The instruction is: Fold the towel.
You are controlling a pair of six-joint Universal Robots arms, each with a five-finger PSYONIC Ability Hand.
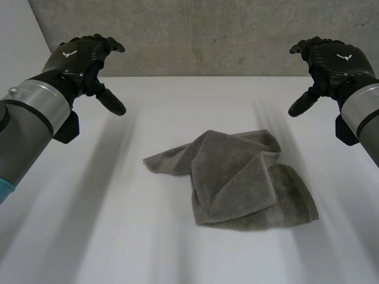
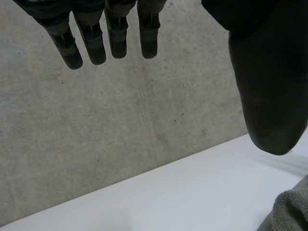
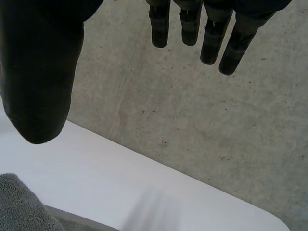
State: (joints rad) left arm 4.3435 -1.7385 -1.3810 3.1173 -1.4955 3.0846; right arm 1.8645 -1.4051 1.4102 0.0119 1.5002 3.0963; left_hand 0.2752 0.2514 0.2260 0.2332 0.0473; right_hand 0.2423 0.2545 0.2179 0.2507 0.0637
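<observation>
Left arm (image 1: 29, 118), grey, sits closest, at the near-left side. White table (image 1: 89, 236) is biggest; its far edge meets a concrete wall (image 1: 207, 35) just past both hands' fingertips. Bare tabletop runs all round the towel, with wide room under the left hand and less under the right.

Grey towel (image 1: 237, 177) lies crumpled and partly folded between the two hands, nearer the robot than either, closer to the right hand, touching neither. Long axis runs slantwise: thin tail points toward the left hand's side, bulky layered end sits below the right hand.

Left hand (image 1: 83, 56) is raised, fingers (image 2: 91, 45) relaxed, thumb spread wide, holding nothing. Right hand (image 1: 331, 59) is the same: spread wide and empty.
</observation>
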